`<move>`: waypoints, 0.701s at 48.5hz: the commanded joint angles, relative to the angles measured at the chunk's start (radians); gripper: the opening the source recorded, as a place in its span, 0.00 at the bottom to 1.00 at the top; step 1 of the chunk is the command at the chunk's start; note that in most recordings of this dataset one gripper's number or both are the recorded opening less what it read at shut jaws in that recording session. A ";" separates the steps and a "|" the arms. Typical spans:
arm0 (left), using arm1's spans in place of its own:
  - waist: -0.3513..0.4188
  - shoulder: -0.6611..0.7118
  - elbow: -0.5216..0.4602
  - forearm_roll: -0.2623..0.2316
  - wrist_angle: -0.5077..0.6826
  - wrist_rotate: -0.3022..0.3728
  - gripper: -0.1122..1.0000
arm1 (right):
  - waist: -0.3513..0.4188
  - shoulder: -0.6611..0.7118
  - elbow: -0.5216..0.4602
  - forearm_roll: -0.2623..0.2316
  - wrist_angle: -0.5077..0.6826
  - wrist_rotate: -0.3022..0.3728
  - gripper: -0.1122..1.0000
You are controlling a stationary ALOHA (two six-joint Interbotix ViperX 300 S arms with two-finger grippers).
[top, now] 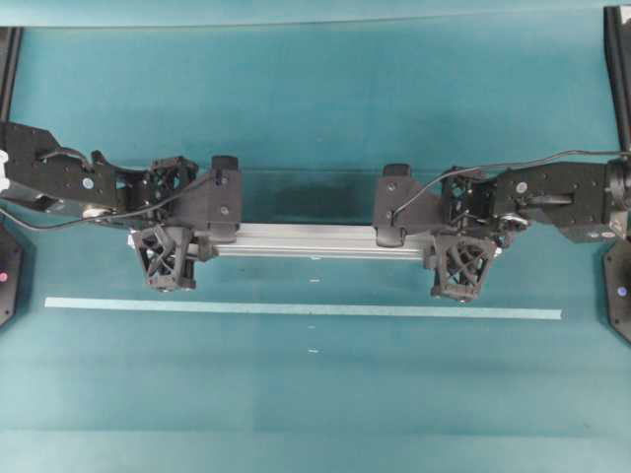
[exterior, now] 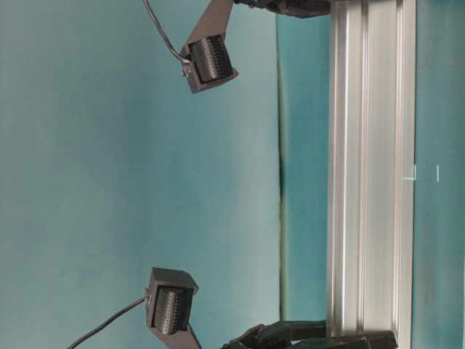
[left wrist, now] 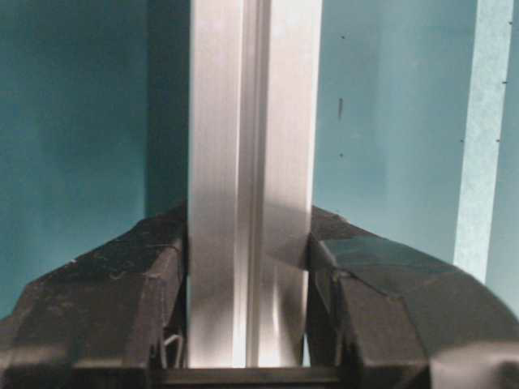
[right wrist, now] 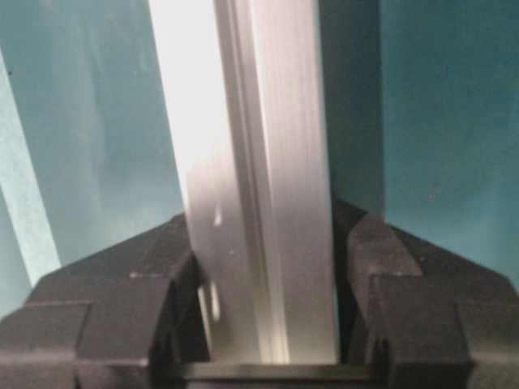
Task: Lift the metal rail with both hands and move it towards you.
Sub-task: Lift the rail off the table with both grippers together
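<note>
With both grippers, left [top: 170, 225] and right [top: 463, 229], pinching the rail [top: 315, 239] near its ends, we judge lifting comes next, evenly.

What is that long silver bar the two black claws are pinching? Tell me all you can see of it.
The metal rail is a long, straight bar that looks like silver aluminium, with grooves running its length and square-cut ends. It lies level across the middle of the teal table, parallel to a pale tape strip nearer the viewer. The left gripper clamps one end and the right gripper the other; each wrist view shows black fingers pressed against both its sides.
</note>
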 commanded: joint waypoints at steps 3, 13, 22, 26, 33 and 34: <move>0.008 -0.008 -0.005 0.003 -0.005 0.003 0.37 | -0.011 0.000 -0.014 0.009 -0.005 0.006 0.45; 0.011 -0.038 -0.026 0.003 0.023 0.000 0.37 | -0.038 -0.034 -0.020 0.009 0.003 0.008 0.45; 0.009 -0.109 -0.074 0.003 0.146 0.002 0.37 | -0.049 -0.118 -0.057 0.009 0.100 0.009 0.45; 0.011 -0.155 -0.112 0.003 0.241 -0.002 0.37 | -0.048 -0.160 -0.087 0.009 0.175 0.011 0.45; 0.011 -0.233 -0.181 0.003 0.382 -0.005 0.37 | -0.048 -0.239 -0.160 0.009 0.330 0.012 0.45; 0.011 -0.245 -0.192 0.003 0.399 -0.005 0.37 | -0.048 -0.249 -0.172 0.009 0.350 0.012 0.45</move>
